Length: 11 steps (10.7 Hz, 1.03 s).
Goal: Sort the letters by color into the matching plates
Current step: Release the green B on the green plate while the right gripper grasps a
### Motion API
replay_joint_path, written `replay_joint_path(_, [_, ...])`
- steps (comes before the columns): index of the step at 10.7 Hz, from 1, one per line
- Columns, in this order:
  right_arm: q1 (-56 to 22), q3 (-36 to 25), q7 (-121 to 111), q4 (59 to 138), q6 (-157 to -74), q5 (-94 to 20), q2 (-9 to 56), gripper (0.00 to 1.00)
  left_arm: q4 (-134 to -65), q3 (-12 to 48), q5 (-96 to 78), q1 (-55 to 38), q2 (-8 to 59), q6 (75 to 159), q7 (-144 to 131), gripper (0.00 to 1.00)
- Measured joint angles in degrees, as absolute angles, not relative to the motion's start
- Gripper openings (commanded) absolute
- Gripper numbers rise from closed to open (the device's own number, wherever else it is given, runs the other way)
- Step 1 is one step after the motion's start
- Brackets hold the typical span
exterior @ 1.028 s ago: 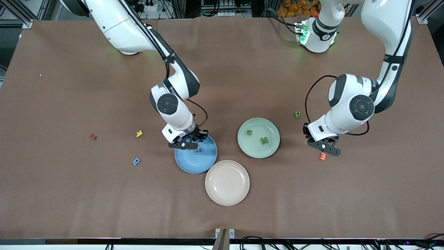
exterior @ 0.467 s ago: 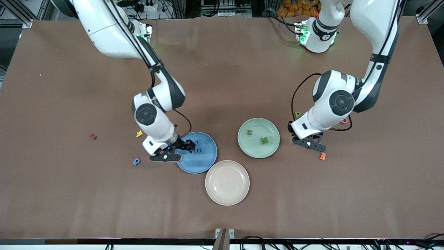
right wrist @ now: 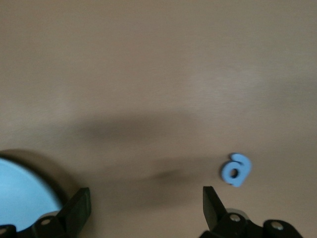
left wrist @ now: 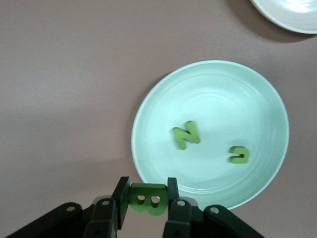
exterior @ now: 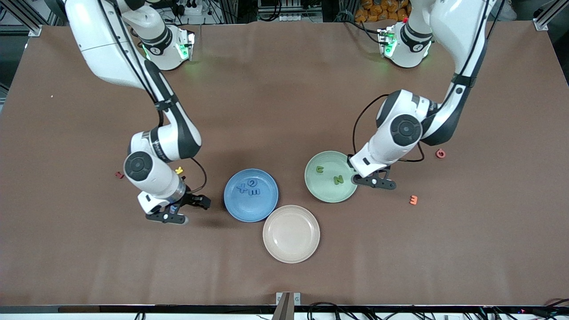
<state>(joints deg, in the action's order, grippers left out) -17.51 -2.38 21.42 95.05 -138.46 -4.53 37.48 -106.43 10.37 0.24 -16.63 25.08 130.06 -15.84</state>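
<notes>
Left gripper, clamping a dark green chunky letter, is hovering at the pale mint green round plate's rim, needing release inside; right gripper, jaws spread, is hovering above the small blue letter.

The brown table bears three plates and scattered small letters.

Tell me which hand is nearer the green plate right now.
Left. The left hand, holding a green letter, is over the green plate at its rim. The right hand is out past the blue plate.
</notes>
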Motion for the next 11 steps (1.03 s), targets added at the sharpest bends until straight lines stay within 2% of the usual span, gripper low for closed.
replay_joint_path(8, [-14.4,-4.8,47.9,96.0,-135.3,-5.0,38.7,1.0,-101.9,10.5,0.2,-21.9,32.6,131.6,-27.4,0.0])
replay_joint_path(9, [-14.4,-4.8,48.7,96.0,-135.6,-5.3,38.9,1.0,-101.8,10.5,0.2,-22.0,33.5,132.8,-27.4,0.1])
replay_joint_path(11, [-14.3,-4.8,49.2,96.3,-137.4,-5.5,39.7,0.97,-101.2,10.5,0.2,-22.3,35.5,134.2,-27.4,0.68])
